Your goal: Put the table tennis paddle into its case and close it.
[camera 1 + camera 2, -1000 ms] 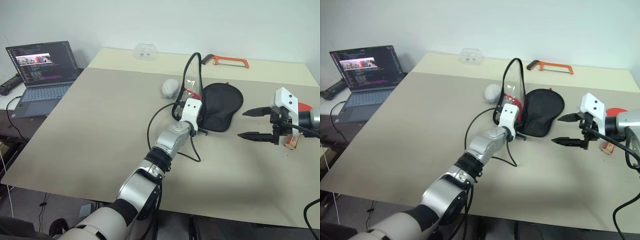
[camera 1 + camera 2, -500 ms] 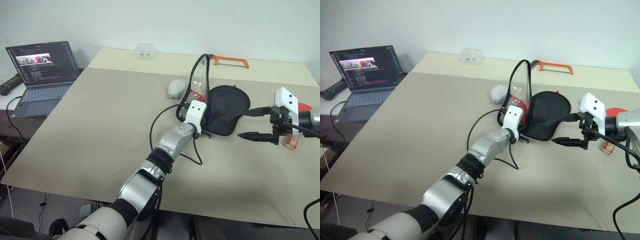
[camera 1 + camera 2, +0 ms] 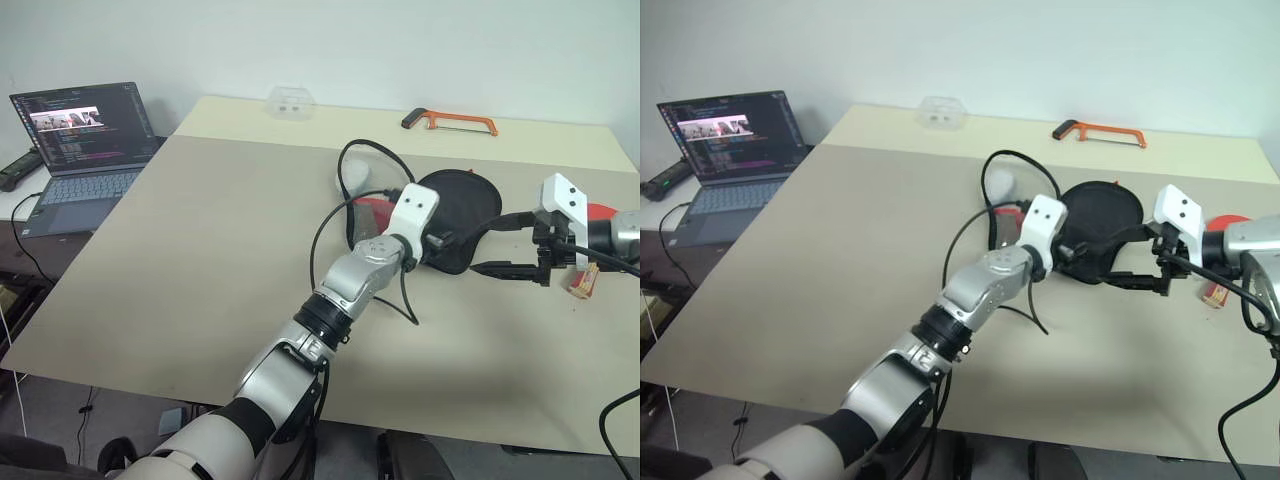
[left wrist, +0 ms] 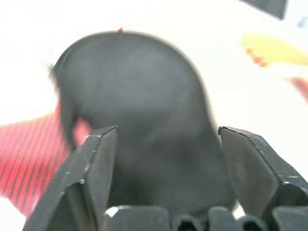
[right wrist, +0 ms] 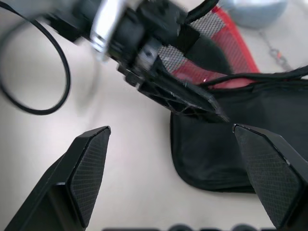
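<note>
The case lies open in the middle of the table, its black lining (image 3: pixel 462 200) facing up and its red mesh flap (image 3: pixel 372 210) lying flat on the left side. My left gripper (image 3: pixel 452 238) hovers level over the case's near edge, open, with nothing between its fingers (image 4: pixel 96 159). From the right, my right gripper (image 3: pixel 485 245) points at the case's near right edge, open and empty. The table tennis paddle lies behind my right arm; a bit of its red face (image 3: pixel 604 211) and its pale handle (image 3: pixel 582 284) show.
The flap's black rim lies around the case's left side, and a pale round object (image 3: pixel 350 178) sits behind it. At the table's far edge are an orange hacksaw (image 3: pixel 455 122) and a clear plastic box (image 3: pixel 290 100). A laptop (image 3: pixel 80 140) stands at the far left.
My left gripper had the case's flap held upright; it has opened, risen and swung right, and the flap has dropped flat. The right gripper has stayed put.
</note>
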Controlling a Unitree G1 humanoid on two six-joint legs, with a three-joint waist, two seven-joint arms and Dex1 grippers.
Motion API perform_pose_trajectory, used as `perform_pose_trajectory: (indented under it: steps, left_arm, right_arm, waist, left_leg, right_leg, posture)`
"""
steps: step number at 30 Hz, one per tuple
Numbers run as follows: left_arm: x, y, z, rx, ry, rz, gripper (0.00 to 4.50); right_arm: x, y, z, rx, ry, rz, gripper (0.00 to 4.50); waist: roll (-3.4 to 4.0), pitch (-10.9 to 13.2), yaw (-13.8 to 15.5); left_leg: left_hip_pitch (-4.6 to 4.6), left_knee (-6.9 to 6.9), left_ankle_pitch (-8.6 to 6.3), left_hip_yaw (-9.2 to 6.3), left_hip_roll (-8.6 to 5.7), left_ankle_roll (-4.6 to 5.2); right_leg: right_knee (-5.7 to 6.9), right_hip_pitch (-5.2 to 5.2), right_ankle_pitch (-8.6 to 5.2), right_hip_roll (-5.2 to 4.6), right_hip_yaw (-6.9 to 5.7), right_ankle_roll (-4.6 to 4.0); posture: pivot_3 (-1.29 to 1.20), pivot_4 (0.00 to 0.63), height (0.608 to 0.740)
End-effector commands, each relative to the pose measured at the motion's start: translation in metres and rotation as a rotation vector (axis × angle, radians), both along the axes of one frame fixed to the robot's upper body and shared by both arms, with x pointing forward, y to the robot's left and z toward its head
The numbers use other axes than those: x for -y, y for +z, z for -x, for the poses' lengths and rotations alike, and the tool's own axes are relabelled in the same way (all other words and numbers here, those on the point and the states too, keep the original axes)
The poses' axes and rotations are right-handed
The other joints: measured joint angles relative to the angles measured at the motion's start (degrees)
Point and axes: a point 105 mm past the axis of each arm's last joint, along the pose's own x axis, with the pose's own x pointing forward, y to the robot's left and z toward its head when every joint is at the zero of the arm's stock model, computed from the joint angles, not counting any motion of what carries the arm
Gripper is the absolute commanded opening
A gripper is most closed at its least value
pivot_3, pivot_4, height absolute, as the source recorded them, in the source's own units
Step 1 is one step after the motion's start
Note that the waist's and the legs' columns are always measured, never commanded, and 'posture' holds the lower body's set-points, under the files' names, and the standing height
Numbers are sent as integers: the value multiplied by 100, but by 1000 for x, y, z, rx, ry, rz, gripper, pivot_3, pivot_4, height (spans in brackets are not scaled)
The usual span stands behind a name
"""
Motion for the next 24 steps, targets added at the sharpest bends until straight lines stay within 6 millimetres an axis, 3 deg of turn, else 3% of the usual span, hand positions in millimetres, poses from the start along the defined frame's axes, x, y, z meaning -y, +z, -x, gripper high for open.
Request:
perform_pose_trajectory:
  steps: [1, 5, 10, 13, 16, 18, 21, 24]
  left_arm:
    - [0, 44, 21, 82, -84, 101, 3655]
    - [-56, 49, 8, 89, 8, 72, 3655]
    - [-121, 33, 6, 38, 67, -11, 3655]
    - [-165, 21, 0, -10, 150, -61, 3655]
    - [-180, 19, 11, -12, 75, -99, 3655]
    - [-182, 28, 32, 17, -88, -101, 3655]
    - [-198, 44, 50, 63, -221, -81, 3655]
    - [-220, 42, 60, 49, -281, -132, 3655]
  right_arm:
    - [-1, 10, -2, 47, 16, 8, 4500]
    - [1, 12, -5, 58, 9, 8, 4500]
    - [14, 17, -19, 101, -95, -11, 4500]
    - [28, 22, -39, 143, -270, -31, 4500]
    - [59, 24, -64, 167, -566, -45, 4500]
    - [72, 28, -72, 156, -724, -104, 4500]
    - [86, 29, -71, 155, -901, -150, 4500]
    - [111, 26, -62, 165, -1173, -203, 4500]
  waist:
    - [1, 0, -10]
    - [5, -3, -96]
    - [5, -3, -181]
    - [4, -2, -172]
    - [3, -2, -168]
    - [3, -2, -158]
    - [3, -2, -136]
    - [6, -3, -153]
  left_leg:
    - [1, -1, 0, 0, 1, 0]
    - [10, 0, 0, 2, 3, 0]
    - [16, 4, 1, 0, 6, 0]
    - [12, 8, 2, -4, 12, 0]
    - [11, 9, 2, -4, 38, 0]
    - [10, 8, 3, 2, 46, -1]
    - [-2, 0, 4, 6, 63, -4]
    - [-10, -3, 4, 12, 71, -5]
  right_leg:
    - [0, 1, 0, 0, 1, 0]
    - [9, 1, 0, 3, 8, 0]
    - [23, 1, 0, 5, 10, 0]
    - [23, 0, 0, 3, 9, 0]
    - [24, -1, 0, -2, 9, 0]
    - [23, -2, 0, -1, 7, -1]
    - [14, -10, -1, 5, 1, -2]
    - [14, -22, -1, 10, 0, -4]
  posture:
    - [0, 150, 740]
    - [0, 150, 740]
    - [0, 150, 740]
    - [0, 150, 740]
    - [0, 150, 740]
    - [0, 150, 740]
    - [0, 150, 740]
    - [0, 150, 740]
